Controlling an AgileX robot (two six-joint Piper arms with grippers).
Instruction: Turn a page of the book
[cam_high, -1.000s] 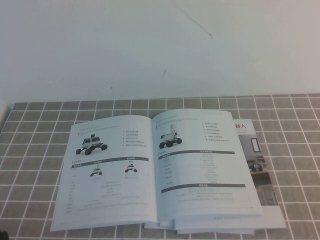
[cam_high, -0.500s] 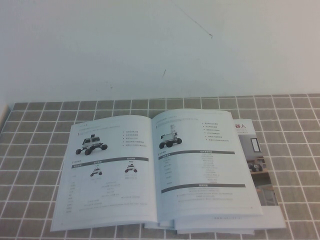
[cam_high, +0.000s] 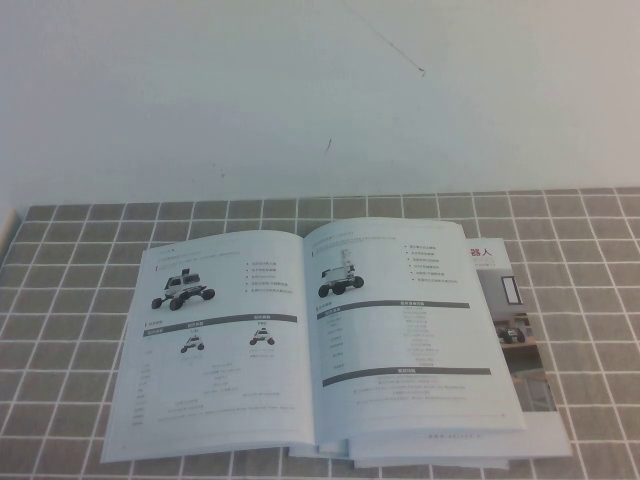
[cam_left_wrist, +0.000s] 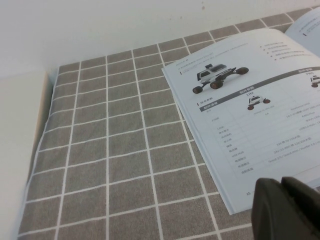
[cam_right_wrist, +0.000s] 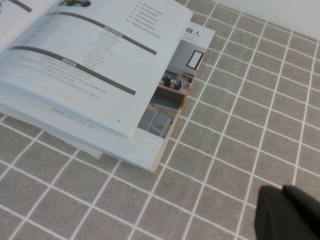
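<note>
The book (cam_high: 310, 340) lies open and flat on the grey checked cloth. Its left leaf (cam_left_wrist: 250, 110) shows a white buggy above two small photos and a table. The right-hand page (cam_high: 410, 340) shows a rover above tables with dark header bars, and it rests slightly raised on the stack below (cam_right_wrist: 90, 65). Neither arm appears in the high view. My left gripper (cam_left_wrist: 281, 182) is shut and empty, held well above the table, short of the book's near edge. My right gripper (cam_right_wrist: 282, 192) is shut and empty above bare cloth, off the book's near right corner.
The checked cloth (cam_high: 60, 300) covers the table up to a white wall (cam_high: 300, 90) behind. A white strip (cam_left_wrist: 20, 150) borders the cloth on the left. A lower sheet with colour photos and red characters (cam_right_wrist: 180, 80) sticks out at the book's right side.
</note>
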